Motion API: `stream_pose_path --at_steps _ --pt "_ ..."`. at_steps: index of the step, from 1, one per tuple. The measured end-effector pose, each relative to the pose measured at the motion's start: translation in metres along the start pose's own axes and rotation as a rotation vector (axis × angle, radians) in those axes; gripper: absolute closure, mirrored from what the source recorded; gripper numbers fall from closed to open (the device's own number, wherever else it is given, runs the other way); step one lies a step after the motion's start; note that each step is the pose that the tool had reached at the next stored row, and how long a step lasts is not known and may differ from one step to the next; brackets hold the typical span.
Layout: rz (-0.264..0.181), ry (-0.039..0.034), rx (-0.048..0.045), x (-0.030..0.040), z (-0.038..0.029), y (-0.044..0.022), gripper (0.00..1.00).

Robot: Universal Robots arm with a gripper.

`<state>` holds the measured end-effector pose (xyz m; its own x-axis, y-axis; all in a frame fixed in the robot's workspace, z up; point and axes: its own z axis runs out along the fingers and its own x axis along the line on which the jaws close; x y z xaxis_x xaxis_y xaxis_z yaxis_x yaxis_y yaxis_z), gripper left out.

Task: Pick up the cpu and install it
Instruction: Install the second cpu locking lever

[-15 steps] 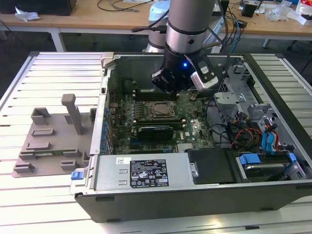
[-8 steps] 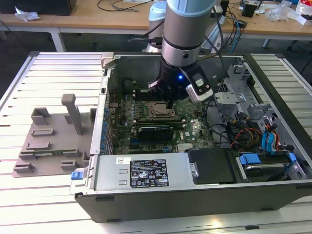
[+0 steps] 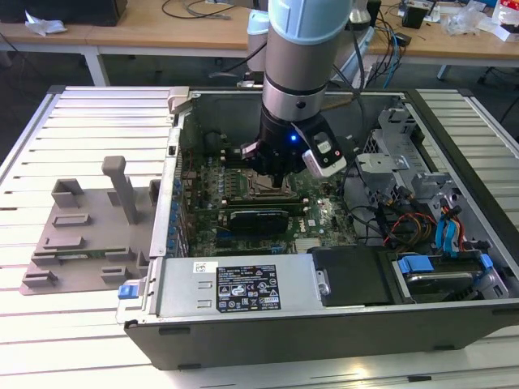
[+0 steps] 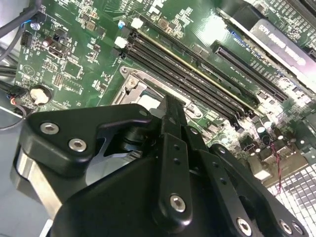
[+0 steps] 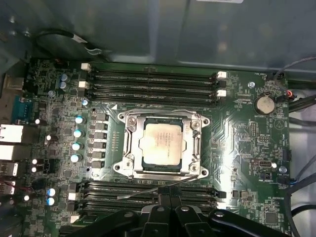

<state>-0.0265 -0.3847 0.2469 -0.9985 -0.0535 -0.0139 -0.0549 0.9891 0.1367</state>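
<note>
The cpu [image 5: 163, 143], a flat square chip with a pale metal top, lies inside the metal-framed motherboard socket [image 5: 129, 148] in the first wrist view. A white corner of the cpu [image 4: 148, 102] also peeks out past the black fingers in the second wrist view. My gripper [image 5: 170, 196] hovers above the socket, its two fingertips pressed together with nothing between them. In the exterior view the gripper [image 3: 274, 180] reaches down into the open computer case [image 3: 454, 312] above the socket.
A grey plastic tray [image 3: 81, 235] lies on the slatted table at the exterior view's left. Inside the case are a dark expansion card [image 3: 259, 217], the labelled power supply [image 3: 243, 288], a drive cage [image 3: 397, 154] and loose cables [image 3: 405, 223]. Memory slots [image 5: 148, 79] flank the socket.
</note>
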Motion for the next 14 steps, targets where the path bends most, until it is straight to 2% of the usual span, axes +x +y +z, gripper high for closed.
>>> stream_pose_path --at_steps 14 --pt "0.0 0.0001 0.0001 0.0036 0.0192 -0.0026 0.89"
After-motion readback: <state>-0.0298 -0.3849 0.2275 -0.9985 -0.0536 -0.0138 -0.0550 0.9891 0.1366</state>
